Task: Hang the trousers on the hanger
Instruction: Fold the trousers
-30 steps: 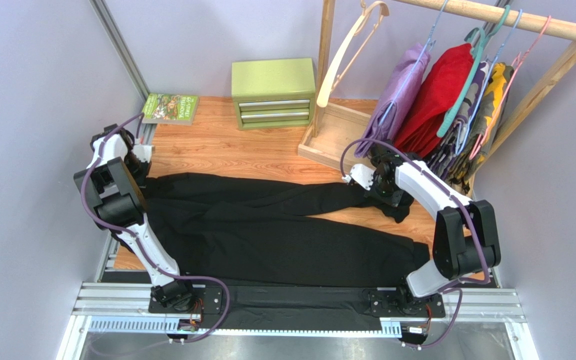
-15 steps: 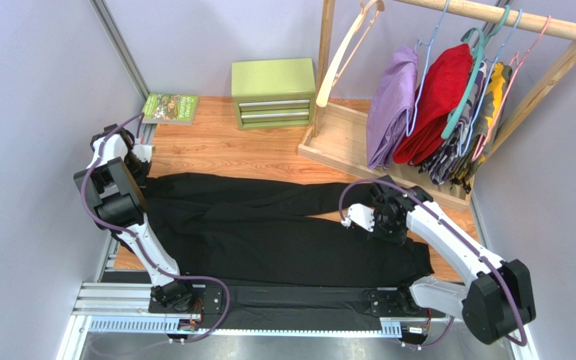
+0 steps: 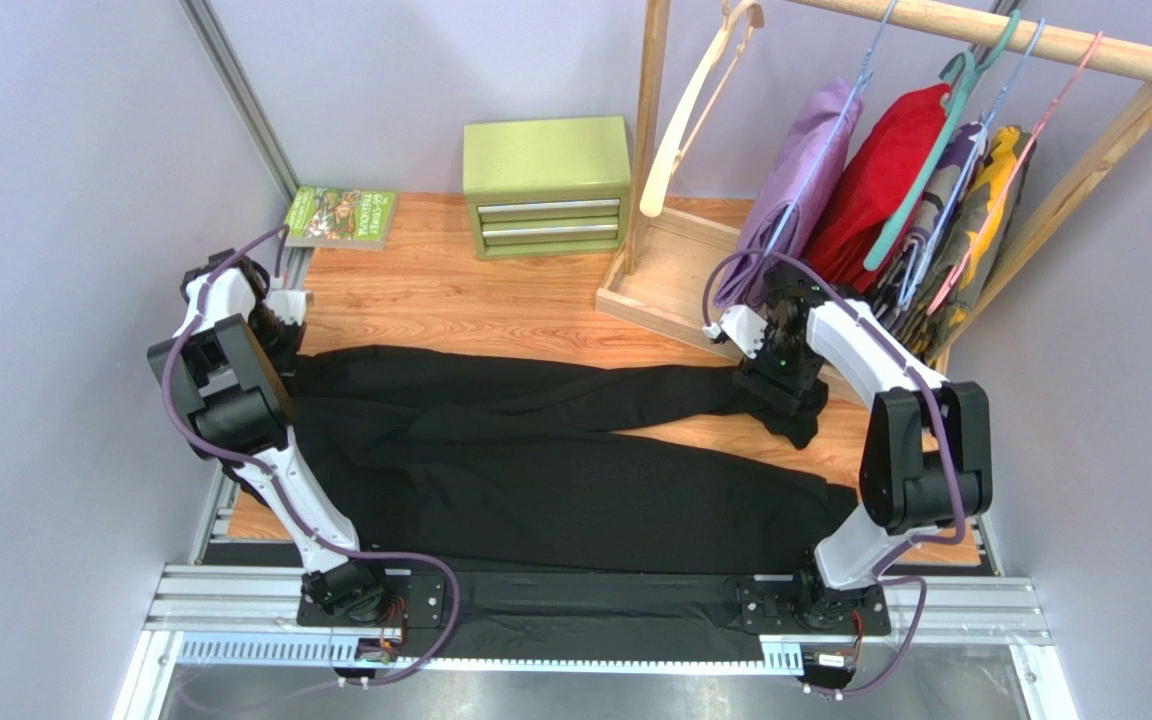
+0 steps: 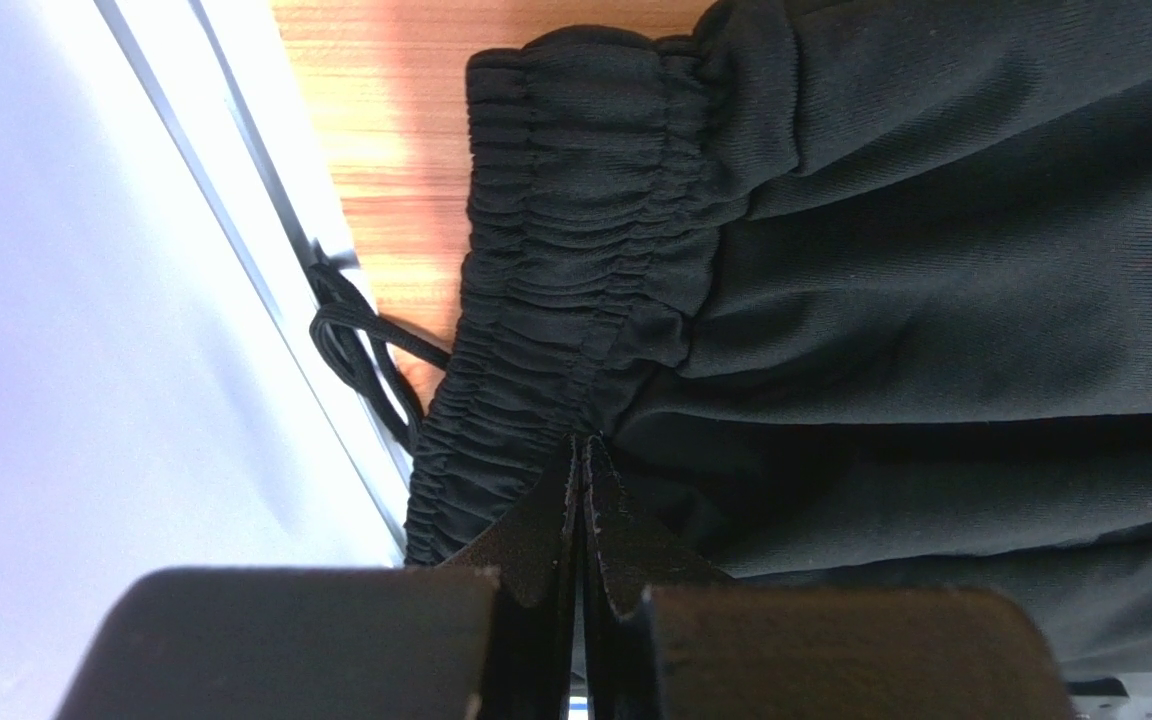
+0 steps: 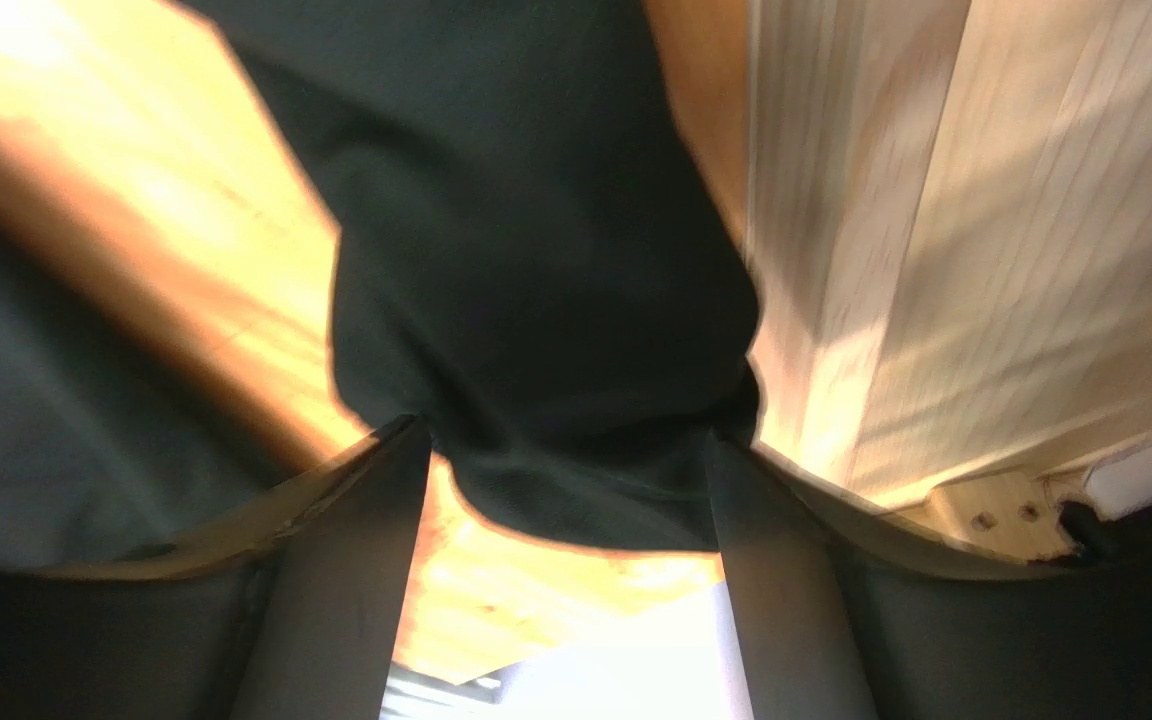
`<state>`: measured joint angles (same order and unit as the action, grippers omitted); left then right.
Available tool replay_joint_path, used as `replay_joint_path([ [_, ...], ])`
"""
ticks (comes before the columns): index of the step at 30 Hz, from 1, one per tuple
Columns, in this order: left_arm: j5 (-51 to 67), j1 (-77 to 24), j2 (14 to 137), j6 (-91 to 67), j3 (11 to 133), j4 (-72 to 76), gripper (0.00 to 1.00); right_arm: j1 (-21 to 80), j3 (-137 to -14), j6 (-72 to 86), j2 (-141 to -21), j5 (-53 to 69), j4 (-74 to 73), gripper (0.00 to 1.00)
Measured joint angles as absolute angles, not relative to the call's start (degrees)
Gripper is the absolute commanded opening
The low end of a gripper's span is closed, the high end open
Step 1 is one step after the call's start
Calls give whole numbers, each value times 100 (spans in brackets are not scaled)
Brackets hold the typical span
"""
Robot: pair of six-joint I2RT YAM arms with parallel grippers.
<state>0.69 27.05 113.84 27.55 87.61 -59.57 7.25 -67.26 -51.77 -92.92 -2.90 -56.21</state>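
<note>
**A:** Nearest to us, the trousers (image 3: 537, 450) lie flat across the wooden surface (image 3: 432, 293), with the waistband to the left and the legs to the right. What is different from a moment ago?

**B:** Mainly the right arm. Half a second ago its elbow was swung far out to the near right, and the right gripper (image 5: 552, 465) was closer to us over the cloth. Now the arm is folded back and the gripper is at the end of the farther leg, just beside the rack base (image 3: 672, 278). Its fingers are spread, and the leg's cloth is between them but not yet pinched.

**A:** And the left one?

**B:** The left gripper (image 4: 582, 450) has not moved. Its fingers are pressed together at the elastic waistband, and I think they pinch its edge.

**A:** What does that mean for the task?

**B:** I judge it is still early. The waist is held, the leg end is about to be taken, and nothing is lifted.

**A:** And the containers farther back?

**B:** The rack base is a shallow wooden tray. I cannot see anything lying inside it. The green drawer box (image 3: 545, 188) has both drawers closed, so its contents are hidden.

**A:** And the hanger?

**B:** The hanger (image 3: 683, 128) hangs bare at the left end of the rail (image 3: 988, 33), well apart from the trousers.
</note>
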Motion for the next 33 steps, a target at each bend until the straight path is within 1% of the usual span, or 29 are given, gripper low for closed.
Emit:
replay_joint_path([
  [1,93,2705,11384,2755,8761,-5961,0,720,-6726,-5225,-9376,-322,-5548,26],
  [2,102,2705,11384,2755,8761,-5966,0,720,-6726,-5271,-9437,-357,-5489,1],
  [8,126,2705,11384,2755,8761,-5999,0,718,-7050,-5290,-9452,-401,-5577,0],
  [10,134,2705,11384,2753,8761,-6001,0,720,-7133,-5328,-9153,-375,-5592,0],
  [12,145,2705,11384,2755,8761,-6001,0,746,-6958,-5446,-8477,-342,-5531,0],
  [13,143,2705,11384,2755,8761,-5996,0,775,-6755,-5505,-8136,-344,-5483,2],
  [14,141,2705,11384,2757,8761,-5994,0,843,-6386,-5621,-7623,-410,-5408,32],
  [16,137,2705,11384,2757,8759,-5972,0,1024,-5408,-5813,-6742,-491,-5301,72],
  [17,128,2705,11384,2757,8759,-5966,0,1133,-4950,-5916,-6412,-534,-5382,97],
  [18,119,2705,11384,2757,8759,-5959,0,1258,-4436,-6049,-6173,-574,-5465,100],
  [20,110,2705,11384,2755,8759,-5944,0,1369,-3756,-6241,-6119,-615,-5778,100],
  [22,99,2705,11384,2755,8759,-5937,0,1358,-3636,-6302,-6248,-607,-6069,98],
  [23,97,2705,11384,2755,8759,-5937,0,1313,-3782,-6309,-6296,-543,-6261,96],
  [24,97,2705,11384,2755,8761,-5940,0,1278,-3979,-6300,-6353,-471,-6377,93],
  [25,97,2705,11384,2755,8770,-5951,0,1223,-4331,-6283,-6473,-362,-6547,87],
  [28,95,2705,11384,2757,8871,-6012,0,1057,-5511,-6171,-7063,-19,-6617,77],
  [29,95,2705,11384,2755,8914,-6023,0,989,-5876,-6128,-7312,108,-6615,69],
  [33,78,2705,11384,2759,9043,-6042,0,698,-6759,-5992,-8309,510,-6552,57],
])
